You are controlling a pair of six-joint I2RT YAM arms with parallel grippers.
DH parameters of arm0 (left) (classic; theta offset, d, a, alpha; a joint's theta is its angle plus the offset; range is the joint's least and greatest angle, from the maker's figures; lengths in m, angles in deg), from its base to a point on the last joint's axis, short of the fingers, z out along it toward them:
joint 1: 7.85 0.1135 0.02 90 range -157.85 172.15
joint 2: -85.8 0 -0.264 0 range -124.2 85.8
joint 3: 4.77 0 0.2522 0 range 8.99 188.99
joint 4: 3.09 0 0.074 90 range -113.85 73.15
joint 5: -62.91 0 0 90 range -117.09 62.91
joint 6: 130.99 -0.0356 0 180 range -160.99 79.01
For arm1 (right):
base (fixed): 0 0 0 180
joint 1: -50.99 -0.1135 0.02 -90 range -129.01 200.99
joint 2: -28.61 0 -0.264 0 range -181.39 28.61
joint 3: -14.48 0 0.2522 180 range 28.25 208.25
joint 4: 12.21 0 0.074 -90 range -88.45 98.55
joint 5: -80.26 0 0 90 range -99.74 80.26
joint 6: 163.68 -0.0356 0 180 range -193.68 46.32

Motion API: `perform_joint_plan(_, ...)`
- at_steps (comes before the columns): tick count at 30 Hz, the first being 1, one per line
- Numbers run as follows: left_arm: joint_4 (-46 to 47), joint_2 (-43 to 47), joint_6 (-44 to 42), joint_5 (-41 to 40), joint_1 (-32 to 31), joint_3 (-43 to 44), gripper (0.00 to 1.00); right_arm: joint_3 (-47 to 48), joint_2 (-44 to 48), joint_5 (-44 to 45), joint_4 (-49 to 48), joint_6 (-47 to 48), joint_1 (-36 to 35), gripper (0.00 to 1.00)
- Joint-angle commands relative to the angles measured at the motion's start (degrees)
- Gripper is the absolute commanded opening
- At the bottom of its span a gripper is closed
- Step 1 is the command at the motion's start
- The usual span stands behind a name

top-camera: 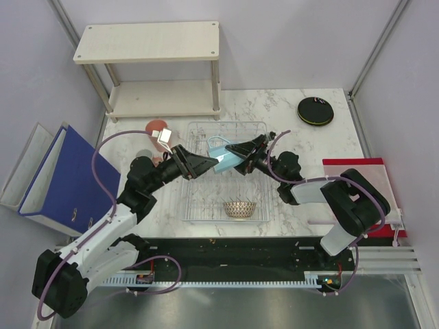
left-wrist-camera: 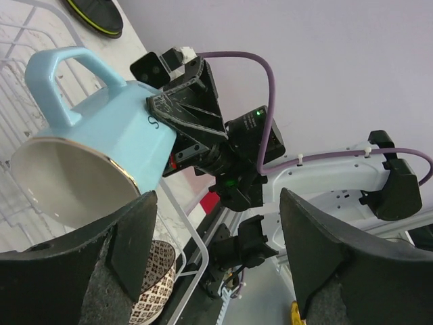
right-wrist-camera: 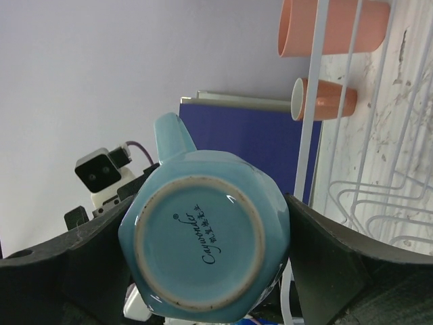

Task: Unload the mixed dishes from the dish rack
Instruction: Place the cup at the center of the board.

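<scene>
The wire dish rack (top-camera: 199, 205) stands mid-table. My right gripper (top-camera: 235, 153) is shut on a light blue cup (top-camera: 221, 157) and holds it tilted above the rack's far half. In the right wrist view the cup's base (right-wrist-camera: 199, 244) fills the gap between the fingers. My left gripper (top-camera: 210, 164) is open and empty, its tips right by the cup's mouth (left-wrist-camera: 67, 183). The cup sits up and to the left of my left gripper's gap (left-wrist-camera: 216, 203), not between the fingers. A net-patterned beige bowl (top-camera: 239, 208) lies in the rack's near end; it also shows in the left wrist view (left-wrist-camera: 157, 277).
A black plate with a lime rim (top-camera: 315, 111) lies on the table back right. Two salmon cups (right-wrist-camera: 331, 27) (right-wrist-camera: 325, 99) lie left of the rack. A blue binder (top-camera: 65, 178) stands left, a red tray (top-camera: 357, 179) right, a wooden shelf (top-camera: 151, 68) behind.
</scene>
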Motion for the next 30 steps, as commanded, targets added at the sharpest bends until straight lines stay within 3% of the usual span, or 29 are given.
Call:
perform_joint_plan(1, 3.82, -1.44, 0.66, 0.29, -0.75, 0.35, 0.79, 3.89, 1.25, -0.74, -31.88, -0.36, -1.78, 0.0)
perform_joint_plan(10, 3.47, -1.97, 0.31, -0.24, -1.28, -0.62, 0.77, 5.03, 5.99, -1.8, -26.97, 4.12, -3.01, 0.0)
perform_joint_plan(17, -2.41, 3.56, -2.32, -2.43, -1.28, -0.09, 0.79, 7.4, 13.2, -3.46, -14.24, 11.85, -2.92, 0.0)
perform_joint_plan(30, -1.02, 1.55, -1.45, -1.74, -1.37, 0.52, 0.79, 7.49, 17.51, -4.79, -8.33, 16.25, -4.68, 0.0)
